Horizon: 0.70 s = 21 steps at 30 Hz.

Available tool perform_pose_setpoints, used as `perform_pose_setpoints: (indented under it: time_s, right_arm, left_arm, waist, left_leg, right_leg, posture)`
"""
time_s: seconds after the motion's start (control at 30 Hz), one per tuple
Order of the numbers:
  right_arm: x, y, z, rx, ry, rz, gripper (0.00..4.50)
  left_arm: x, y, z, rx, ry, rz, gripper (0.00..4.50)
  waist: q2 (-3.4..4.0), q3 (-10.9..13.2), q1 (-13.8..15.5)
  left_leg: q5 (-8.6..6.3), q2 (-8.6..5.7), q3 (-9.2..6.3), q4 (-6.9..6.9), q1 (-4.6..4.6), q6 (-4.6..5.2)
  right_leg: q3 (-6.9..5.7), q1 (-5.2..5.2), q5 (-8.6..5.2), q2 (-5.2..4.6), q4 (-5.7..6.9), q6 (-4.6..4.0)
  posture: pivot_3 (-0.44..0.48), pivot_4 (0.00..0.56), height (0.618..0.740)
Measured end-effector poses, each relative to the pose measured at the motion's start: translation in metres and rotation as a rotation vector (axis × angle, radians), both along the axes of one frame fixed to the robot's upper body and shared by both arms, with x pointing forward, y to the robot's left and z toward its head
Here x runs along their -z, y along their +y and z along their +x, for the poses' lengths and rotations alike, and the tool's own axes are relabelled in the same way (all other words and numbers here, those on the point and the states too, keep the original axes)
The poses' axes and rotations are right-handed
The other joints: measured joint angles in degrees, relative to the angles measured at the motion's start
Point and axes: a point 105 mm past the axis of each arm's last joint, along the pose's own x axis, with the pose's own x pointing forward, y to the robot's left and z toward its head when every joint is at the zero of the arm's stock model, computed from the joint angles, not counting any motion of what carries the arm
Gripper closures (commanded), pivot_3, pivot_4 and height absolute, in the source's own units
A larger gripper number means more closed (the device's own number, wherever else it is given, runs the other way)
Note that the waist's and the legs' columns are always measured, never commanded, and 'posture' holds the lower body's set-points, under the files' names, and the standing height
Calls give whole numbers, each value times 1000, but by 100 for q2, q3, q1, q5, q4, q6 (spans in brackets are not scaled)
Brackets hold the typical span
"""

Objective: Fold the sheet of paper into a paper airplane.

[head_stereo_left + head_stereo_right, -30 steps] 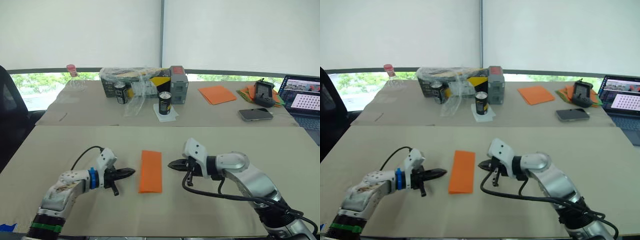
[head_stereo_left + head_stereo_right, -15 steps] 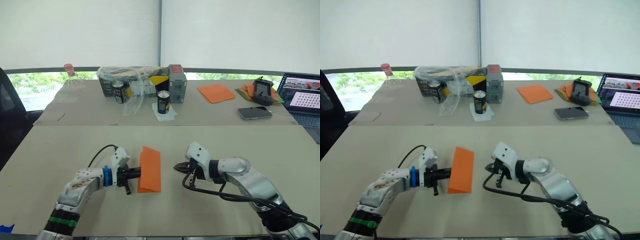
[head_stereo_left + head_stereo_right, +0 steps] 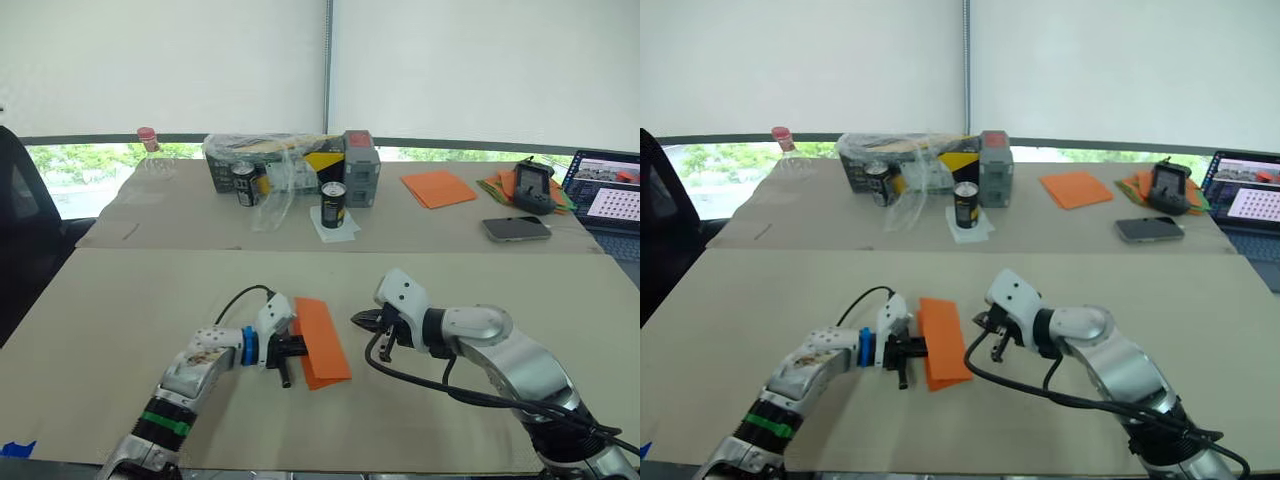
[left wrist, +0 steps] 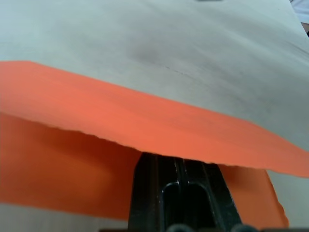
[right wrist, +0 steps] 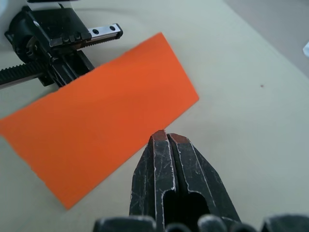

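Left tool (image 3: 293, 347) is closed, its fingers tucked between the layers of the folded bright-orange paper sheet (image 3: 322, 340); right tool (image 3: 358, 318), fingers pressed together and empty, hovers just beside the sheet's far edge.

black can (image 3: 333, 203), phone (image 3: 516, 228), laptop (image 3: 610, 203)

The folded orange sheet of paper (image 3: 322, 340) lies on the near beige table (image 3: 120, 330) between the left gripper (image 3: 292, 349) and right gripper (image 3: 358, 318). The left gripper touches its left edge; the right one sits just beside its right edge.
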Motion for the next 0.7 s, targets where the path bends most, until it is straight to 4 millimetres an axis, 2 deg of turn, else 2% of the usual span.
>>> perform_pose_setpoints:
  time_s: [0.13, 0.23, 0.37, 0.57, 0.7]
  right_arm:
    - [27, -16, -6, 74, 100, -74, 4479]
    - [41, -19, -12, 97, 138, -92, 4479]
    - [42, -16, -11, 110, 122, -88, 4479]
    - [39, -25, -13, 141, 118, -121, 4479]
    - [25, -34, -13, 164, 81, -126, 4479]
  left_arm:
    - [-2, -5, 7, -2, 8, 20, 4500]
    - [-4, -12, 11, 6, 7, 47, 4500]
    - [-8, -29, 17, 23, 13, 67, 4500]
    - [-5, -38, 19, 37, 12, 114, 4500]
    - [-4, -43, 20, 47, 22, 134, 4500]
  waist:
    - [0, 0, 10]
    - [-1, -1, -3]
    - [-2, -1, -36]
    - [-2, -1, -48]
    - [-2, -1, -11]
  left_leg:
    - [-2, -1, 2, 10, -7, 4]
    - [-2, 2, 1, 10, -6, 3]
    - [-4, 2, 1, 24, -4, 6]
    - [-6, 0, -1, 42, -7, 11]
    - [-9, -2, -7, 49, 12, 16]
  right_leg:
    - [2, -5, 0, 0, 5, 1]
    - [0, -5, 0, 3, 8, 0]
    - [1, 3, 0, 5, 10, 1]
    - [-2, 11, 0, 4, 8, 2]
    - [-8, 47, -1, 4, -1, 5]
  posture:
    - [0, 150, 739]
    - [0, 150, 739]
    - [0, 150, 739]
    - [0, 150, 739]
    - [0, 150, 739]
